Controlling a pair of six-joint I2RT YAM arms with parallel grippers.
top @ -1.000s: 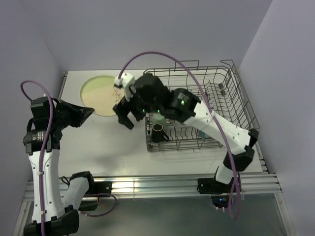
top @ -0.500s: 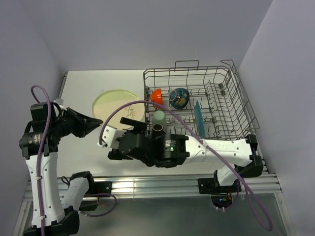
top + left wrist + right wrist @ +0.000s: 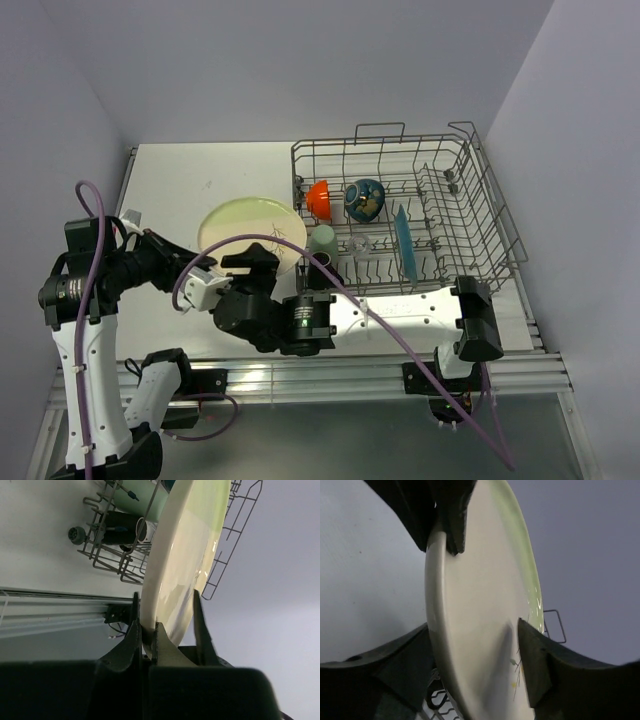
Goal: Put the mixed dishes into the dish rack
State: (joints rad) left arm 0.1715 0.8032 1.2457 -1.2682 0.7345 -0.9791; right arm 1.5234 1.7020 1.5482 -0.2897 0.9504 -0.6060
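Handover: cream plate passing from left arm to right, beside the rack.

The plate [image 3: 250, 225] is up off the table, just left of the rack [image 3: 380, 142]. The left gripper [image 3: 150, 625] is clamped on its rim, and the right gripper [image 3: 472, 630] straddles the near edge beside it with its 2 fingers apart, 1 on each face, neither looking pressed on. Next, I judge, the right must close firmly before the left lets go, then stand the plate on edge between free tines near the teal plate [image 3: 404, 240].
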